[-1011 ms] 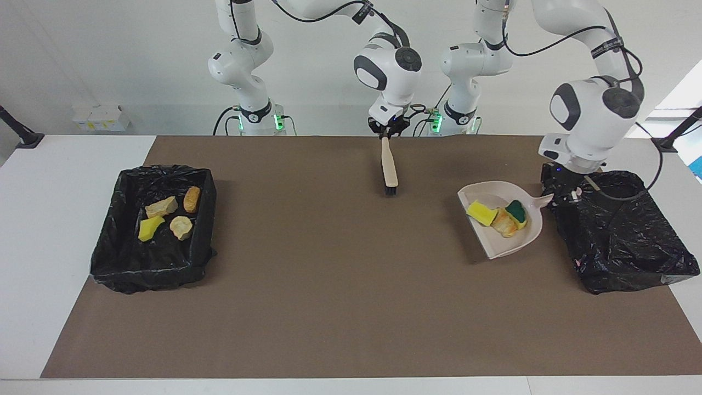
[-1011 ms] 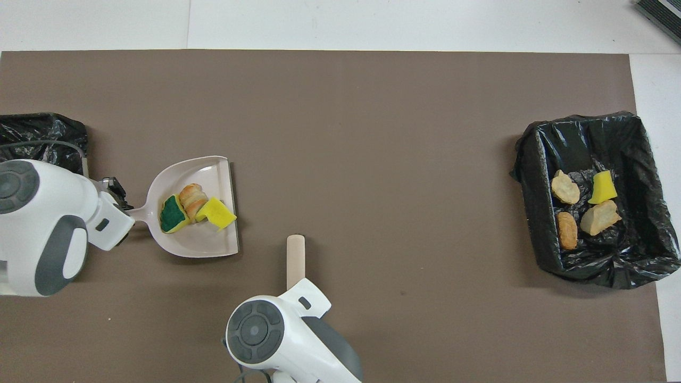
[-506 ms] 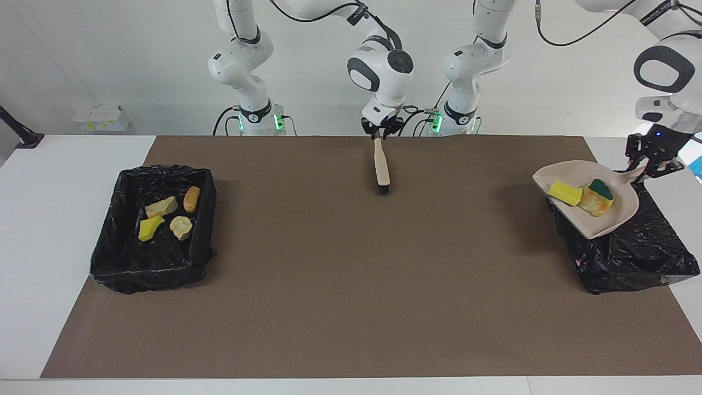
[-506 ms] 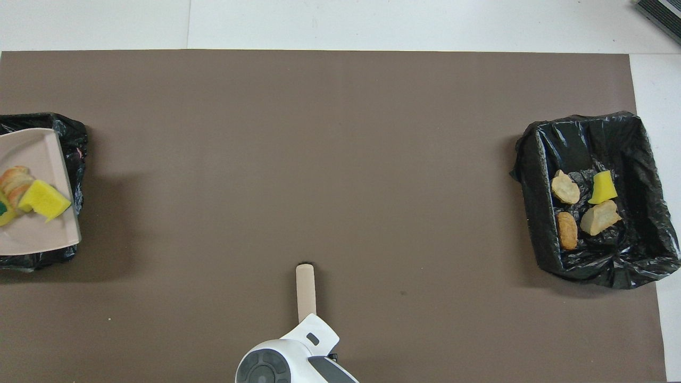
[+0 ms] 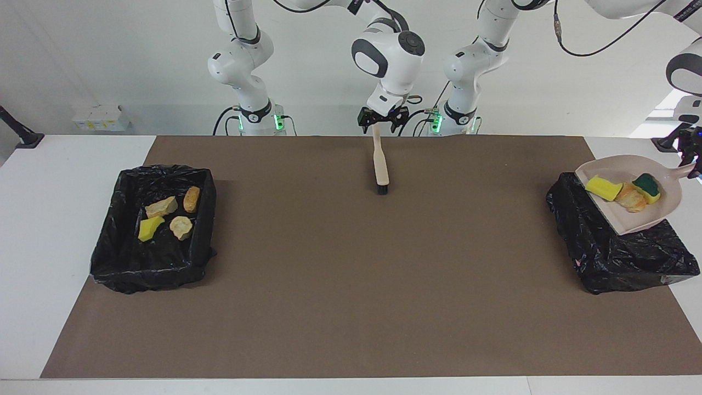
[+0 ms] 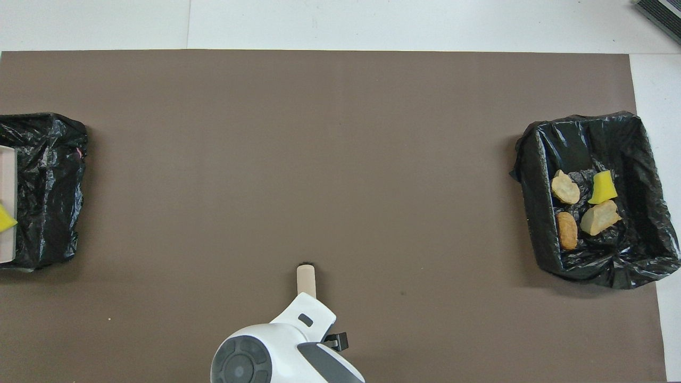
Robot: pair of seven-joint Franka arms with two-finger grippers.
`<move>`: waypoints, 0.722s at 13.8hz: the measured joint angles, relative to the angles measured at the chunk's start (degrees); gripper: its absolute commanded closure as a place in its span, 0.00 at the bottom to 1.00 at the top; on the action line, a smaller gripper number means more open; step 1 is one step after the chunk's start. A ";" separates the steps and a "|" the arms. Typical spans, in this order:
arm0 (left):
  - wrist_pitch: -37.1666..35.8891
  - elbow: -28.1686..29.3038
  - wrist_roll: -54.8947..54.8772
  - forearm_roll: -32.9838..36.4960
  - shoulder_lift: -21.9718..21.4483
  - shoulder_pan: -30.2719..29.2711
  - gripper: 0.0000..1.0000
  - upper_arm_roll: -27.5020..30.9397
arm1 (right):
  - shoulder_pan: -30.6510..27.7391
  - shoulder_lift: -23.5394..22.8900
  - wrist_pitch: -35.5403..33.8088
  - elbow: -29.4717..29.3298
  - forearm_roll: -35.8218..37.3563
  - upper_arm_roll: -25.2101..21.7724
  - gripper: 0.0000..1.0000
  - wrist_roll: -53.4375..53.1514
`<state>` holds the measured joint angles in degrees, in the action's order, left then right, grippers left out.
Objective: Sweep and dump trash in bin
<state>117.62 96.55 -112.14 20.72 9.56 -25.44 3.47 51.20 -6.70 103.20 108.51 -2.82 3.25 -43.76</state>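
- The left end effector (image 5: 691,162) was clamped on the handle of the pan (image 5: 655,211), holding it in the air over the bin (image 5: 614,258) at the left arm's end of the bench (image 5: 66,181)
- Three bits of trash lay in the pan: a yellow sponge (image 5: 603,187) by the lip, a bread chunk (image 5: 630,200) touching it, and a green sponge (image 5: 647,187) nearest the handle
- The other four bits (image 5: 167,215) were in the second bin (image 5: 126,263) at the right arm's end: two tan chunks, an orange one and a yellow piece, lying close together
- No trash showed on the mat (image 5: 351,285)
- The right end effector (image 5: 382,122) hung over the handle end of the brush (image 5: 380,162), its fingers apart on either side; the brush lay flat on the mat, bristles pointing away from the robots
- Handling, as a judgement: sponge and bread bits are light, soft and springy, so they should slide off the smooth pan once it tips, and might bounce on the bin liner
- Nothing needed to be taken by the bits themselves; the hold belonged on the stiff pan handle, where it was
- A slow tilt, lip low inside the bin walls, would likely keep the bits from hopping out, since the pan sat close to one edge of the bin
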 measured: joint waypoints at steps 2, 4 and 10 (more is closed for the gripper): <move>1.04 -0.30 1.28 6.68 1.06 1.01 1.00 -0.19 | -4.35 1.63 -4.29 -3.11 0.04 -0.21 0.00 6.71; 1.29 -0.43 5.35 14.52 1.50 2.91 1.00 -0.43 | -8.33 2.95 -8.03 -6.20 0.41 -0.45 0.00 14.04; -0.07 -0.58 14.58 31.30 1.64 6.51 1.00 -0.44 | -18.40 3.46 -13.50 -14.32 3.40 -0.74 0.00 30.94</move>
<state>117.55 95.97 -97.56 52.02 11.20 -18.93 3.03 32.81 -3.24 89.70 94.19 0.58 2.51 -12.82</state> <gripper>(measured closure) 0.687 0.000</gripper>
